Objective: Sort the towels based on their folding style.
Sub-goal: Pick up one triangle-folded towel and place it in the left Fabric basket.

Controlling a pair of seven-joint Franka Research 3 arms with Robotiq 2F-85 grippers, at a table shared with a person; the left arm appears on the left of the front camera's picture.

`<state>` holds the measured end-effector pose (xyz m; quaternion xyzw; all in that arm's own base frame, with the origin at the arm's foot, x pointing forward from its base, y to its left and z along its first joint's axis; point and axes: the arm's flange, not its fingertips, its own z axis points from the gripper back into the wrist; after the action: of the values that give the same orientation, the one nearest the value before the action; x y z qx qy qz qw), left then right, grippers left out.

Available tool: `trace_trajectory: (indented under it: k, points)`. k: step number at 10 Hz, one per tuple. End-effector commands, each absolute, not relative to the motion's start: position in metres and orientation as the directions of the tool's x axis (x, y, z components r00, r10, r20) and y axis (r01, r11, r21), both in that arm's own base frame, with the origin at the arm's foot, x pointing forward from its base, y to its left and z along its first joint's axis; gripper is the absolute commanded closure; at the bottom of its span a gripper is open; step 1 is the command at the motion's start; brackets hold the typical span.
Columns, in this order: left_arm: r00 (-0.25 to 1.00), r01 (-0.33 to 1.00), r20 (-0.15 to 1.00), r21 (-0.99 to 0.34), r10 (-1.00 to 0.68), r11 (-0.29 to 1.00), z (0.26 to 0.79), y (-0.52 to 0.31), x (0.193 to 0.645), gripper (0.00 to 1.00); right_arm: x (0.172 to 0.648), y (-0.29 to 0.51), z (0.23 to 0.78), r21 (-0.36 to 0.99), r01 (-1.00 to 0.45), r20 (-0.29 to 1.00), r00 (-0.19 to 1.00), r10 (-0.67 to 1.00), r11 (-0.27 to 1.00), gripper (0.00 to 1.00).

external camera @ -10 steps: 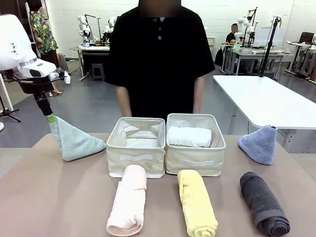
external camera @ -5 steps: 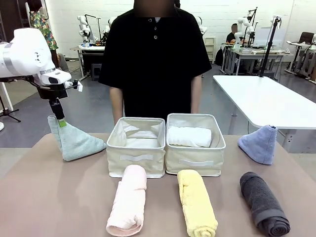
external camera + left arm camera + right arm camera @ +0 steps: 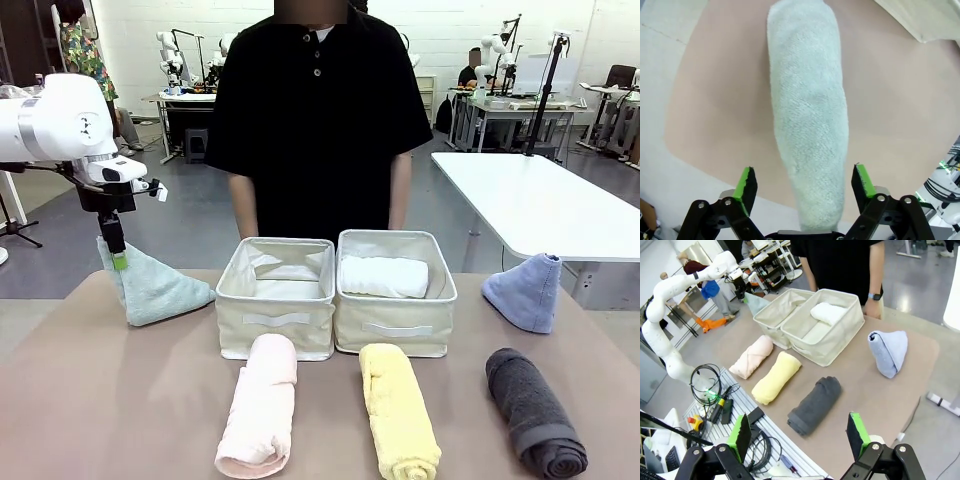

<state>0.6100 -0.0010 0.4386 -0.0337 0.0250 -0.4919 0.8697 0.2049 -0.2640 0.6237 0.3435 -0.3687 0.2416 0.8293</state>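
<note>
Left jaws spread astride tip of pale teal cone towel [image 3: 807, 115], far left corner of surface [image 3: 100, 400], right jaws open, empty

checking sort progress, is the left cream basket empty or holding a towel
Empty: the left basket shows only its own creased lining, while the white rolled towel lies in the right basket.

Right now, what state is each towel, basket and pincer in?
Teal towel, cone, standing on table.
Blue towel, cone, on table.
White towel, rolled, in right basket.
Pink towel, rolled, on table.
Yellow towel, rolled, on table.
Grey towel, rolled, on table.
Left basket, no towel inside.
Right basket, holds white towel.
Left pincer, open around teal towel's tip, pads clear.
Right pincer, open, holding nothing.
</note>
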Motion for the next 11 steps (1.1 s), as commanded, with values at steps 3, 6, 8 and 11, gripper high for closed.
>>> trace_trajectory:
  k: [3,6,8,11]
  points:
    - [0.484,0.867,-0.018,-0.126,-0.875,0.483,0.4494,0.0010,0.6164,1.00,0.2060,-0.2650,0.6260,0.388,-0.670,0.796,0.590,0.136,0.633,0.00]
    - [0.480,0.869,-0.022,-0.125,-0.877,0.479,0.4494,0.0017,0.6170,0.94,0.2060,-0.2650,0.6260,0.388,-0.670,0.796,0.590,0.136,0.633,0.00]
    - [0.482,0.868,-0.021,-0.119,-0.876,0.481,0.4504,0.0024,0.6179,1.00,0.2060,-0.2650,0.6260,0.388,-0.670,0.796,0.590,0.136,0.633,0.00]
    - [0.484,0.868,-0.006,-0.122,-0.875,0.481,0.4555,0.0066,0.6191,1.00,0.2060,-0.2650,0.6260,0.388,-0.670,0.796,0.590,0.136,0.633,0.00]
